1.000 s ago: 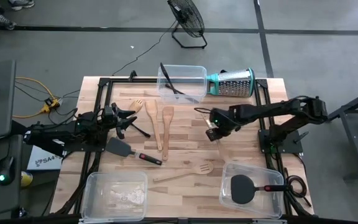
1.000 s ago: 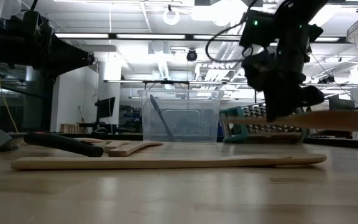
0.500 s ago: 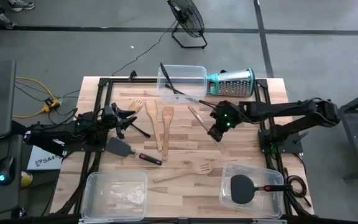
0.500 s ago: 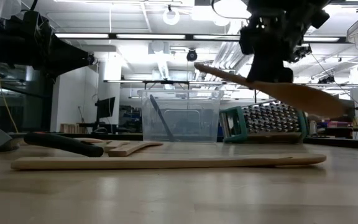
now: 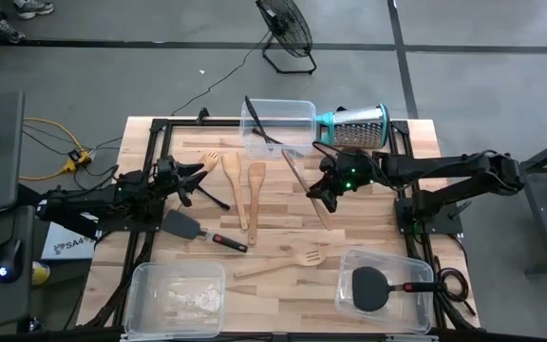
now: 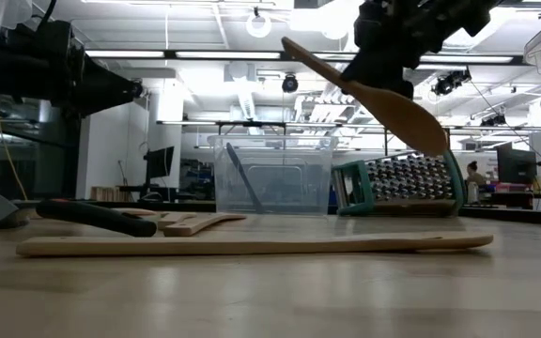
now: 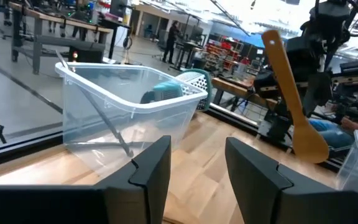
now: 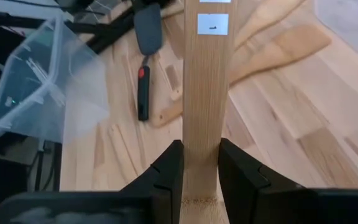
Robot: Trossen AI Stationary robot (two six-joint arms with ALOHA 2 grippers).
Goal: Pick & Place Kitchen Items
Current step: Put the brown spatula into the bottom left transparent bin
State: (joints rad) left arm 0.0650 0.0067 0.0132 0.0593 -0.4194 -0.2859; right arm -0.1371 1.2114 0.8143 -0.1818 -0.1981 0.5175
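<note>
My right gripper [image 5: 321, 192] is shut on a pale wooden spoon [image 5: 304, 185] and holds it in the air over the table's middle right. The spoon also shows in the low view [image 6: 383, 94] and in the left wrist view [image 7: 291, 93]. My left gripper [image 5: 198, 179] is open and empty at the table's left, beside a wooden slotted fork [image 5: 209, 161]. A wooden spatula [image 5: 231, 176], another wooden spoon [image 5: 254, 185], a black spatula with a red-black handle [image 5: 198, 231] and a slotted wooden spoon [image 5: 283, 263] lie flat on the table. My right gripper pinches the spoon's flat handle [image 8: 201, 134] by its two edges between the two fingers [image 8: 169, 165], on the blade side of the handle's middle. The fingers come from the table's right and lie across the handle. The spoon is lifted clear and tilted, handle end [image 6: 289, 44] up, blade [image 6: 421, 127] down.
A clear bin [image 5: 278, 125] holding thin black tools stands at the far middle, with a steel cone grater [image 5: 354, 125] to its right. A clear bin [image 5: 177, 294] stands at the near left. Another [image 5: 416, 304] at the near right holds a black spatula.
My right gripper has gone up with the wooden spoon and turned. The spoon, level and low a second ago, now stands higher and tilts steeply, its handle end raised and its blade down.
</note>
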